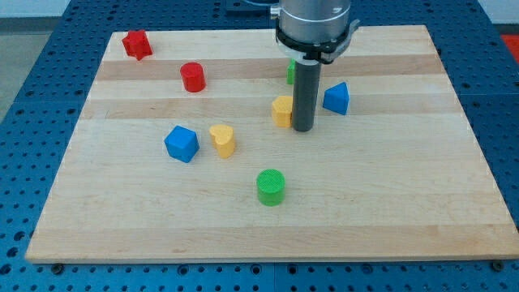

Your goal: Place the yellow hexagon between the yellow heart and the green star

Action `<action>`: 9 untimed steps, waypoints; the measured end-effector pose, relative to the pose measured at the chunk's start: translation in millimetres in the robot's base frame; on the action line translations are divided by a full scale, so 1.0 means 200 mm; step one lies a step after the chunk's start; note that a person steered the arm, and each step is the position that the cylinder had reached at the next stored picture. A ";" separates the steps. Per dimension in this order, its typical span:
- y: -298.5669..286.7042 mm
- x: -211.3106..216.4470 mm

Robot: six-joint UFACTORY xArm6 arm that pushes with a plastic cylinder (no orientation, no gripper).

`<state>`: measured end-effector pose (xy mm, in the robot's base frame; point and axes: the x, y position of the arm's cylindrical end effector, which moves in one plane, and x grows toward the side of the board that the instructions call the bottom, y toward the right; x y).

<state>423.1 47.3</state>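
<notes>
The yellow hexagon (281, 111) sits near the board's middle, partly hidden on its right side by my rod. My tip (303, 128) rests on the board right next to the hexagon's right side, seemingly touching it. The yellow heart (222, 139) lies to the hexagon's lower left. The green star (289, 72) is just above the hexagon, mostly hidden behind the rod; only a sliver of green shows.
A blue triangular block (336, 98) lies just right of the rod. A blue cube (181, 143) sits left of the heart. A green cylinder (271, 187) is below the middle. A red cylinder (193, 77) and a red star (137, 45) are at the upper left.
</notes>
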 end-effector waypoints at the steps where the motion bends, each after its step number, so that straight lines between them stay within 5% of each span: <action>1: 0.00 -0.04; 9: -0.25 -0.05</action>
<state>413.9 -2.7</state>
